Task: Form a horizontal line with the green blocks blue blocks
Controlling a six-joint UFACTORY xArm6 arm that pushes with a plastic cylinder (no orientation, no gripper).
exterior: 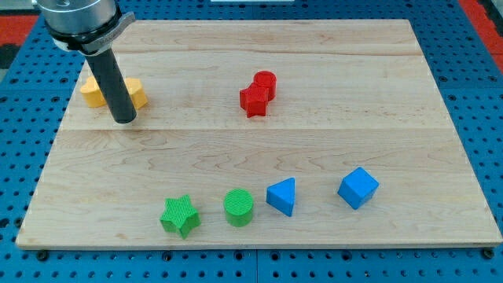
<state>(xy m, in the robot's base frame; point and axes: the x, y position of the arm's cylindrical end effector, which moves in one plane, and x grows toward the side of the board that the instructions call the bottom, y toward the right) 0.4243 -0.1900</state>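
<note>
A green star block [180,215] and a green cylinder [238,207] sit side by side near the view's bottom. A blue triangular block [282,196] lies just right of the cylinder. A blue cube [357,187] sits farther right, apart from it. My tip [124,119] rests on the board at the view's upper left, far from the green and blue blocks and right in front of the yellow blocks.
Two yellow blocks [135,92] lie at the upper left, partly hidden behind the rod. A red cylinder [266,82] and a red star block [254,100] touch each other at the upper middle. The wooden board [314,141] lies on a blue pegboard.
</note>
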